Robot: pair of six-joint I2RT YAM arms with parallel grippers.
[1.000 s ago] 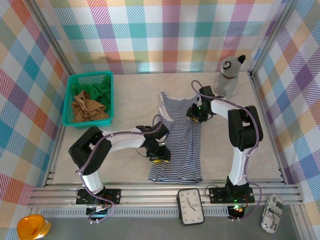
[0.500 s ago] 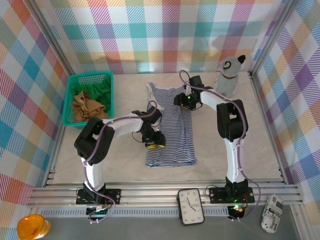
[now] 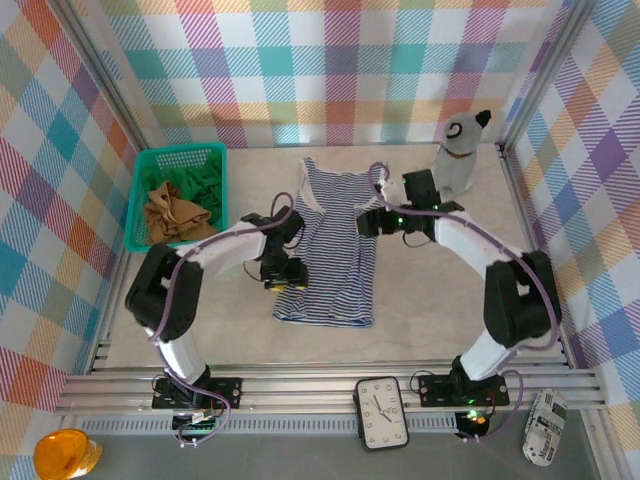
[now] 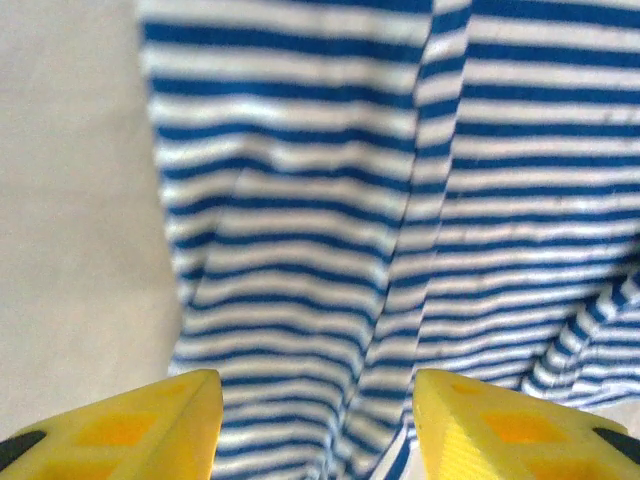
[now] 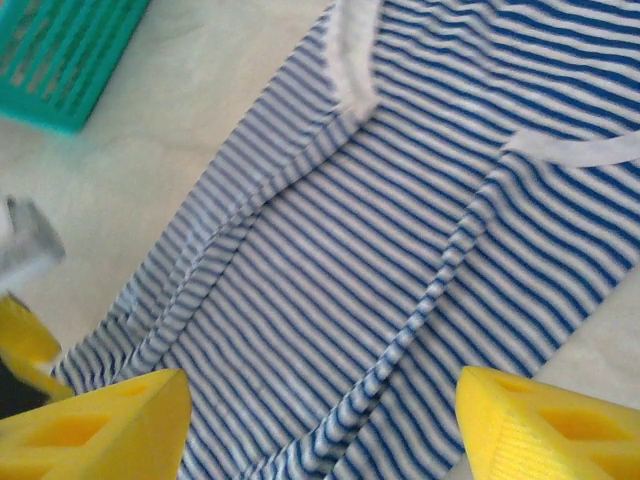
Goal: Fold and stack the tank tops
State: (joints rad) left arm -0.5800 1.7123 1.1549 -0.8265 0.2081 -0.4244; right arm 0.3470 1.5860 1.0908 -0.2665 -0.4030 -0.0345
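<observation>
The navy-and-white striped tank top (image 3: pixel 335 250) lies spread lengthwise on the table, straps toward the back wall and hem toward me, with a few long creases. My left gripper (image 3: pixel 285 280) is at its left edge, open, with striped cloth (image 4: pixel 380 200) below and between the yellow fingers (image 4: pixel 150 425). My right gripper (image 3: pixel 366 222) hovers at the top's right side, open above the cloth (image 5: pixel 400 250) and holding nothing. The tan-brown tank top (image 3: pixel 170 212) and the green tank top (image 3: pixel 205 180) lie crumpled in the teal basket (image 3: pixel 180 152).
The teal basket (image 5: pixel 60 60) stands at the back left. A grey stuffed toy (image 3: pixel 460 150) sits at the back right corner. A clock (image 3: pixel 381 412) lies on the near rail, with a white device (image 3: pixel 545 428) to its right. Plaid walls surround the table.
The striped top has shifted left and toward the back wall. Both grippers moved with it and their jaws widened; the right one has let go of the cloth.
</observation>
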